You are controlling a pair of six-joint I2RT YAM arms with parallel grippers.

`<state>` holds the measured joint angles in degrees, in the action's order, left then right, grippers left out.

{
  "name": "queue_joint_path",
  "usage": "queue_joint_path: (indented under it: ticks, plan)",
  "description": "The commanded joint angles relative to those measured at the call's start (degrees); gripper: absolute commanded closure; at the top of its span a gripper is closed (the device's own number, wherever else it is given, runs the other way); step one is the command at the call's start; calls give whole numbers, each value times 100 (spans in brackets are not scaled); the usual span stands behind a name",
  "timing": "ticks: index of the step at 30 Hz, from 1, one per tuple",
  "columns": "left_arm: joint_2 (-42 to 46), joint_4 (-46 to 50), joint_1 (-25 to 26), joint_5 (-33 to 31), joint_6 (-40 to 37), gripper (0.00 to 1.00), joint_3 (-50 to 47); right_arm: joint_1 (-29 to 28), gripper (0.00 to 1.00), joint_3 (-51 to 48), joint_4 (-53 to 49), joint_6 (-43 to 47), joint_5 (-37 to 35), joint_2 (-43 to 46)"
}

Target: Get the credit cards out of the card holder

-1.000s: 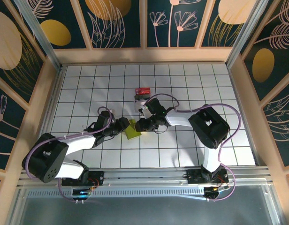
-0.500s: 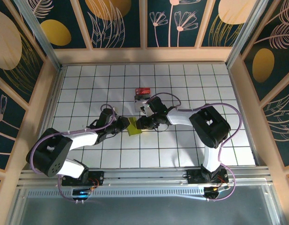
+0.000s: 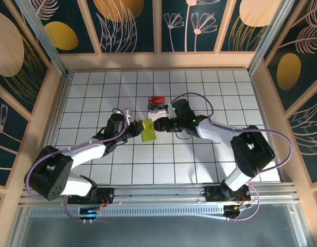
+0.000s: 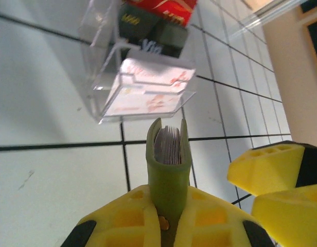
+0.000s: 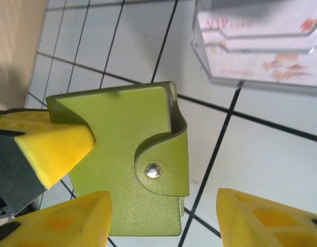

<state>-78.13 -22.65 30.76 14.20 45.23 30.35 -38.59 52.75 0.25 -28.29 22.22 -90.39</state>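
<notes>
Now left tool (image 4: 168, 212) has clamped card holder (image 4: 169, 167)

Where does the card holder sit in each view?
Top external: card holder at centre of the picture.
Left wrist: card holder at bottom centre, seen edge-on.
Right wrist: card holder centre-left, its flat snap side showing.
Shared landmark: the clear box just beyond it.

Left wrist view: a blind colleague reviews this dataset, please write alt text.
The left end effector clamps an olive-green card holder, card edges showing in its top. Beyond lies a clear box on white tiles; the right end effector is lower right.
</notes>
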Motion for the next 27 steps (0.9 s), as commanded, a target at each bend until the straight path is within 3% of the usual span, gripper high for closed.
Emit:
queue_joint_path:
  ticks: [1, 10, 15, 20, 27]
  plan:
    - [162, -380, 20, 345, -516, 100, 168, 45, 38, -160, -110, -131, -882, 475]
    - [-38, -1233, 29, 801, -454, 100, 225, 53, 36, -384, -695, -387, -2551, 1690]
    - [-183, -1480, 28, 812, -380, 100, 308, -87, 38, -234, -915, -278, -2827, 1829]
    - [-233, -1575, 30, 828, -398, 100, 381, -604, 42, 258, -1092, -55, -3123, 1437]
    - [-221, -1584, 27, 922, -428, 100, 487, -719, 50, 672, -1049, -196, -2540, 777]
